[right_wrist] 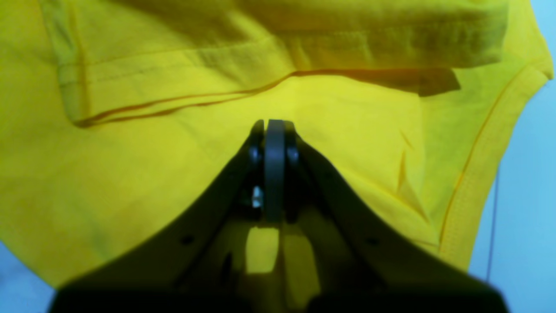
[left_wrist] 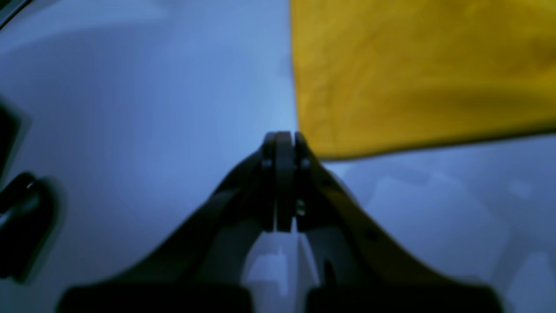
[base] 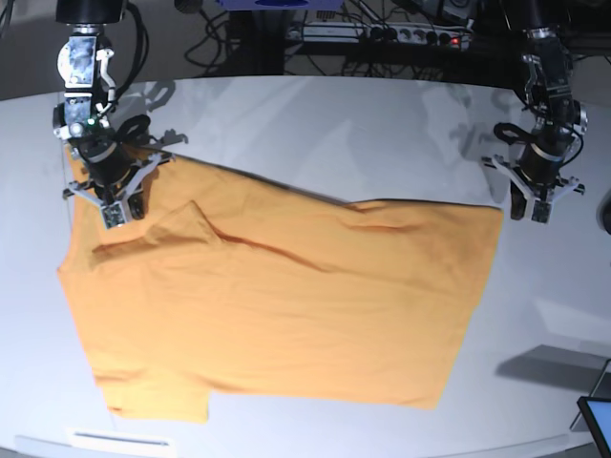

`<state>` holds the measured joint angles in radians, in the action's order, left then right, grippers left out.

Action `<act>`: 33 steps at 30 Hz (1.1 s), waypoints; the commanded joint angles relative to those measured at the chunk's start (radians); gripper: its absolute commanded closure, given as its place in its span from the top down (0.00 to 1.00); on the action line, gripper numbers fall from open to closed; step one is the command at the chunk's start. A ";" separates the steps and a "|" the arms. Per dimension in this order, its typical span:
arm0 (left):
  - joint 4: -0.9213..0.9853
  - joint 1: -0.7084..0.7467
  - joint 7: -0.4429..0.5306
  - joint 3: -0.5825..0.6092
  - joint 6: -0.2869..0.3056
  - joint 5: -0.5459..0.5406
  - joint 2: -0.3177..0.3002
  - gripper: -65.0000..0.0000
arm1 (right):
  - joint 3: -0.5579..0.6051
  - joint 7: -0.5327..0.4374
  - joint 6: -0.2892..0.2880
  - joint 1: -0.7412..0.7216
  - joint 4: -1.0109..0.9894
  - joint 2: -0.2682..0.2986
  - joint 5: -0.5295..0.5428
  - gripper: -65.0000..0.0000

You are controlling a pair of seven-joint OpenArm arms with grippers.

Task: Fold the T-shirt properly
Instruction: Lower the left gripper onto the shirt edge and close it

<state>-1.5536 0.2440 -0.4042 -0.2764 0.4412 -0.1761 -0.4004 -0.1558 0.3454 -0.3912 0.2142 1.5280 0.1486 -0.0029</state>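
The orange-yellow T-shirt (base: 286, 305) lies spread flat on the white table (base: 334, 124), with a sleeve folded in at the upper left. My right gripper (base: 121, 212) hovers over that upper-left part. In the right wrist view it (right_wrist: 273, 124) is shut, with nothing between its fingers and the T-shirt (right_wrist: 130, 182) filling the frame beneath. My left gripper (base: 531, 212) hovers over bare table just right of the shirt's upper-right corner. The left wrist view shows it (left_wrist: 283, 135) shut and empty, tips beside the corner of the T-shirt (left_wrist: 412, 74).
Cables and a power strip (base: 382, 33) run behind the table's far edge. A dark screen corner (base: 597, 420) pokes in at the bottom right. A white strip (base: 119, 439) lies at the front edge. A dark blurred object (left_wrist: 21, 217) sits at the left of the left wrist view.
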 commanded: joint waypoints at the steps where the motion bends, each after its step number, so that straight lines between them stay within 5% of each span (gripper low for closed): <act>1: -0.035 0.010 0.026 -0.014 -0.008 -0.007 -0.016 0.00 | -0.001 0.088 -0.007 0.015 -0.007 0.007 -0.032 0.00; 8: -0.123 0.045 0.026 -0.093 -0.008 -0.006 0.019 0.00 | -0.001 0.088 -0.007 0.008 -0.007 0.007 -0.032 0.00; 15: -0.104 -0.107 -0.032 -0.080 -0.008 -0.006 0.018 0.00 | -0.001 0.093 -0.007 0.014 0.026 0.007 -0.032 0.00; 26: 0.161 -0.334 -0.038 0.173 -0.006 -0.006 0.008 0.00 | 0.005 0.093 -0.007 0.011 0.021 0.007 -0.032 0.00; 33: 0.265 -0.398 0.006 0.228 -0.006 -0.006 0.010 0.00 | 0.005 0.093 -0.007 0.009 0.021 0.007 -0.032 0.00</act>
<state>-1.2709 -0.1299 -0.4221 -0.0456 0.4404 -0.1764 -0.3748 -0.1520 0.3767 -0.3916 0.2188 1.5528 0.1490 -0.0074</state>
